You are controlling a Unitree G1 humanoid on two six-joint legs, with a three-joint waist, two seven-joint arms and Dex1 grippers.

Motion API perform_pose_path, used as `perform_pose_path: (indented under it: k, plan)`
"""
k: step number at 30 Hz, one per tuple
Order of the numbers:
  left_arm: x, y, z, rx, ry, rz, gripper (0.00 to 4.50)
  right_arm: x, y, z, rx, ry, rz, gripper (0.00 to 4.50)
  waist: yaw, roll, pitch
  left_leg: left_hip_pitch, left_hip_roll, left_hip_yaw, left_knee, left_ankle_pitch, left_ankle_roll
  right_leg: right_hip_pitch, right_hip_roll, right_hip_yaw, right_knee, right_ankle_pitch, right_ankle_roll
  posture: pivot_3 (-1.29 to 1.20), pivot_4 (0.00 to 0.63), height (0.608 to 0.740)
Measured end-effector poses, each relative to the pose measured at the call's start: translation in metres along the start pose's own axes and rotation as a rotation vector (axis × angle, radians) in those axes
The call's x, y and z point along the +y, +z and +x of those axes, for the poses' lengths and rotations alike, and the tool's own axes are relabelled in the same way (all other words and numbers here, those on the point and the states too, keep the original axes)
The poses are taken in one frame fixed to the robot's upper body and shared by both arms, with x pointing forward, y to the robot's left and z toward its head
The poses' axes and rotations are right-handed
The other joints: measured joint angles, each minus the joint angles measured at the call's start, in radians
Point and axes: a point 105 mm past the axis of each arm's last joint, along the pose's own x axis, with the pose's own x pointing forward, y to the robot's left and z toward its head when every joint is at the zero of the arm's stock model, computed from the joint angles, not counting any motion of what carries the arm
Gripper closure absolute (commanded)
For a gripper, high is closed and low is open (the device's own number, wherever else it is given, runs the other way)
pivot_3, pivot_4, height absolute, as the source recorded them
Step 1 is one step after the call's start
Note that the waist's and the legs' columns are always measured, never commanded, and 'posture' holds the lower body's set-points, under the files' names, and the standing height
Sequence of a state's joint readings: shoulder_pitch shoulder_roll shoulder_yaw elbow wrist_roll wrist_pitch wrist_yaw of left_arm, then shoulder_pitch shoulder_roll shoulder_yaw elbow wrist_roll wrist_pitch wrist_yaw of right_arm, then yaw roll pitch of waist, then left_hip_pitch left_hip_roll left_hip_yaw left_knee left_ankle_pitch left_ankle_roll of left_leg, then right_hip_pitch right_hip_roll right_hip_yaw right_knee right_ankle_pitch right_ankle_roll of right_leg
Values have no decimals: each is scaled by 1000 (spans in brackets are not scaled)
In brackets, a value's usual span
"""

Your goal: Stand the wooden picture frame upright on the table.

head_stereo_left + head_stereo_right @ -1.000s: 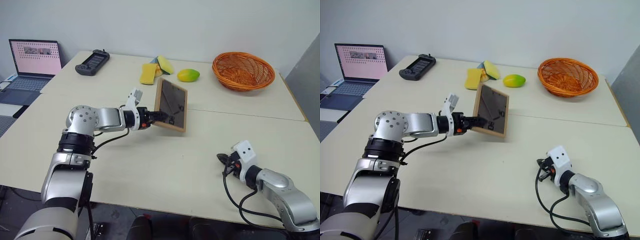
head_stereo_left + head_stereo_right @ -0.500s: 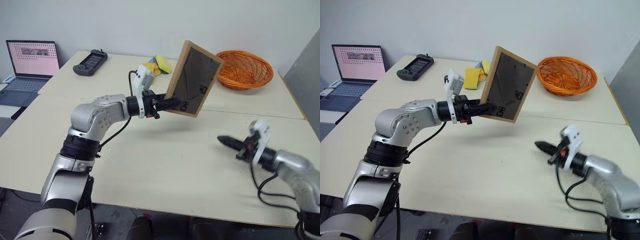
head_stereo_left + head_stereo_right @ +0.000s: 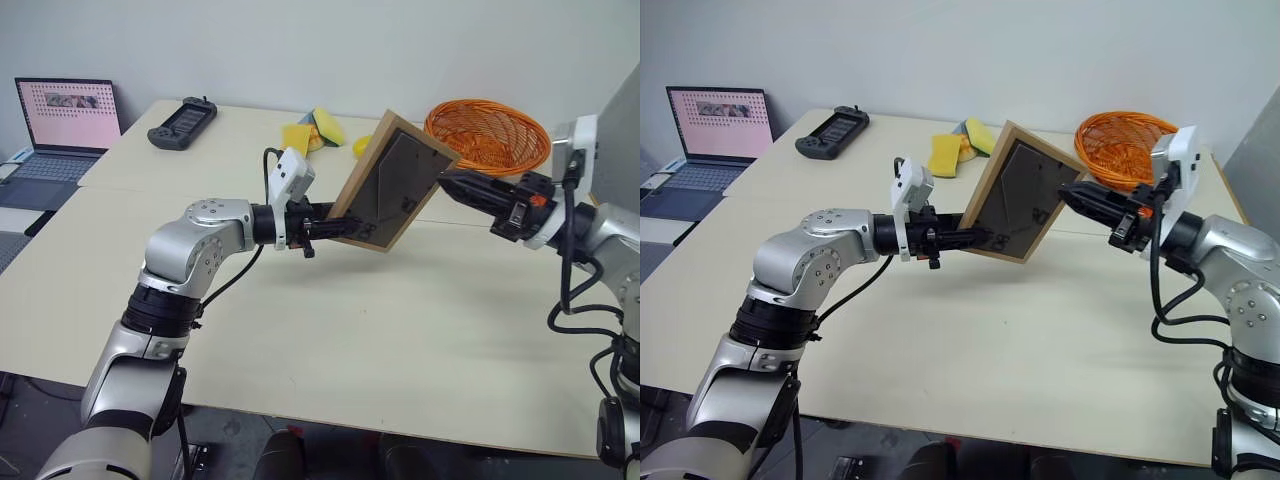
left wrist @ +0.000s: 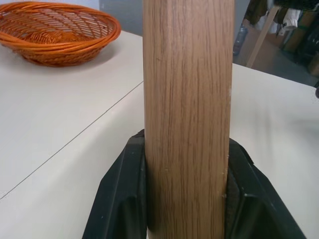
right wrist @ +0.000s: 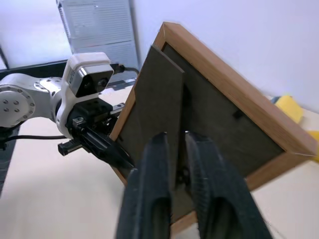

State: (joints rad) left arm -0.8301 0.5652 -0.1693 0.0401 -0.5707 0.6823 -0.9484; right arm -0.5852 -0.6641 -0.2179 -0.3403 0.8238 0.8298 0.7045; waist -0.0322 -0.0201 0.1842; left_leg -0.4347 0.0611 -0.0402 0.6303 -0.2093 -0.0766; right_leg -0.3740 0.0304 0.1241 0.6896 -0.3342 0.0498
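- The left gripper (image 3: 335,226) has its two black fingers (image 4: 122,199) clamped on the edge of the wooden picture frame (image 3: 392,184), one pad on each face of the light-wood rail.
- The right gripper (image 3: 1072,196) reaches in at the frame's dark back. Its fingers (image 5: 149,189) stand slightly apart, straddling the edge of the fold-out easel stand (image 5: 159,104); whether they press on the stand yet, I cannot tell.
- The frame is held in the air above the table (image 3: 330,330), tilted, with its back towards the right gripper. It hangs over the seam where the adjoining table (image 3: 240,150) meets this one.
- Beyond the frame on the adjoining table sits the orange basket (image 3: 488,135), well apart from it. Yellow sponges (image 3: 305,135) lie just behind the frame, and further off a black controller (image 3: 184,123) and a laptop (image 3: 65,125).
- Handling, as a judgement: the frame looks light and stiff, since one edge grip carries it. The smooth wood may slip or pivot between the pads, and the front may be glazed, so it should be set down gently.
- The thin stand is the part to grasp next, near its free end, and it should be pulled outward gently because its hinge is probably weak.
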Motion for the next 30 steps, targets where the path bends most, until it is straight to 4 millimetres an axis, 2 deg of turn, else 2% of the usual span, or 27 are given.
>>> perform_pose_path:
  k: [1, 5, 15, 20, 30]
  plan:
    - [0, 0, 0, 1, 0, 1, 3196, 0, -1, 1, 4, -2, -1, 2885, 0, 0, 0, 0, 0, 0, 0, 0, 0, 0, 0, 0, 0, 0, 0, 0, 150, 740]
    - [-5, 0, 1, 4, -12, 8, 3196, -3, -4, 7, 1, -9, -1, 2885, 0, 0, 0, 0, 0, 0, 0, 0, 0, 0, 0, 0, 1, 0, 0, 0, 150, 740]
    - [-2, -1, -1, 15, 8, 13, 3196, -4, -9, 15, -12, 11, 10, 2885, 0, 0, 0, 0, 0, 0, 1, 0, 0, -1, 0, 0, 4, 0, 0, 0, 150, 740]
    - [-1, -3, 2, 2, 8, -2, 3196, 5, -10, 24, -24, 32, 19, 2885, 0, 0, 0, 0, 0, 0, 1, 0, 0, -1, 0, -1, 6, 0, 0, 0, 150, 740]
    - [6, -7, 4, 15, 15, -27, 3196, 8, -22, 18, 10, -3, 33, 2885, 0, 0, 0, 0, 0, 0, 1, 0, 0, -2, 0, -1, 6, 0, 0, 0, 150, 740]
